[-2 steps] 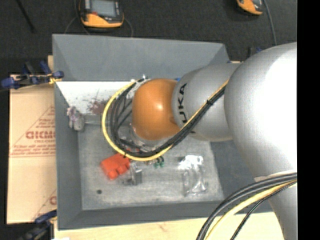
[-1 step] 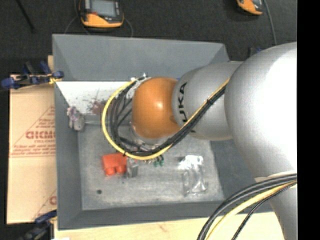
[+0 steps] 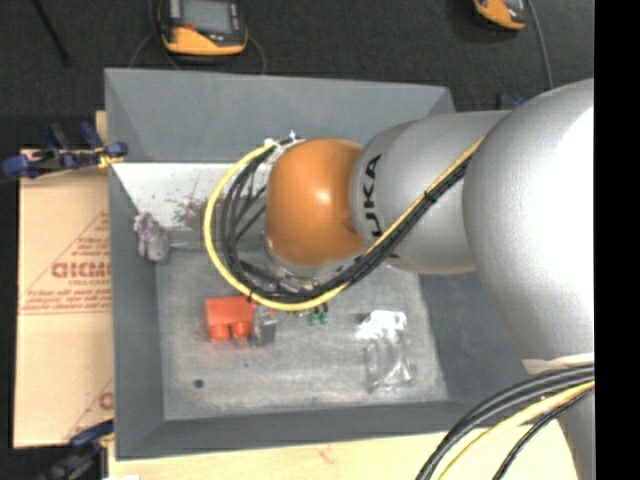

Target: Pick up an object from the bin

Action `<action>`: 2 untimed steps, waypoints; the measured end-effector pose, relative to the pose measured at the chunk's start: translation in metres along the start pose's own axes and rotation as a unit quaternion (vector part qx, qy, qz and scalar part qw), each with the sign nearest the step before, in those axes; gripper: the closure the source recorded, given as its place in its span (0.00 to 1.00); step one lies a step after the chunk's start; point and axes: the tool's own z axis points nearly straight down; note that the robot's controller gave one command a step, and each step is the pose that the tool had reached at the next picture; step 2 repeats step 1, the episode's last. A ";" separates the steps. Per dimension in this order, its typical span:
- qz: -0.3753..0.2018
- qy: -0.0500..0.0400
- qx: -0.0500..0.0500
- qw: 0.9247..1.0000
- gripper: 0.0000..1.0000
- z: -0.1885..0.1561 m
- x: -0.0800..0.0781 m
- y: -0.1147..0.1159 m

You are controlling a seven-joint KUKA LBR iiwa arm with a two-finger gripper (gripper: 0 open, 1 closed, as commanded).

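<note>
Just left of the end effector (image 3: 266, 326) lies an orange-red block (image 3: 228, 318).

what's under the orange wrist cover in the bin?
Peeking out at its lower edge: a red block and a small green thing on the bin floor. The floor directly beneath the orange cover is hidden.

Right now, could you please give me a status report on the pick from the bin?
End effector low at mid-bin, state unclear. Red block lying close beside it. Green bit and clear plastic piece nearby, apart.
</note>
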 end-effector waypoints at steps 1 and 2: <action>0.009 -0.002 0.001 1.000 1.00 -0.111 0.008 0.010; 0.009 -0.002 0.001 1.000 1.00 -0.111 0.008 0.010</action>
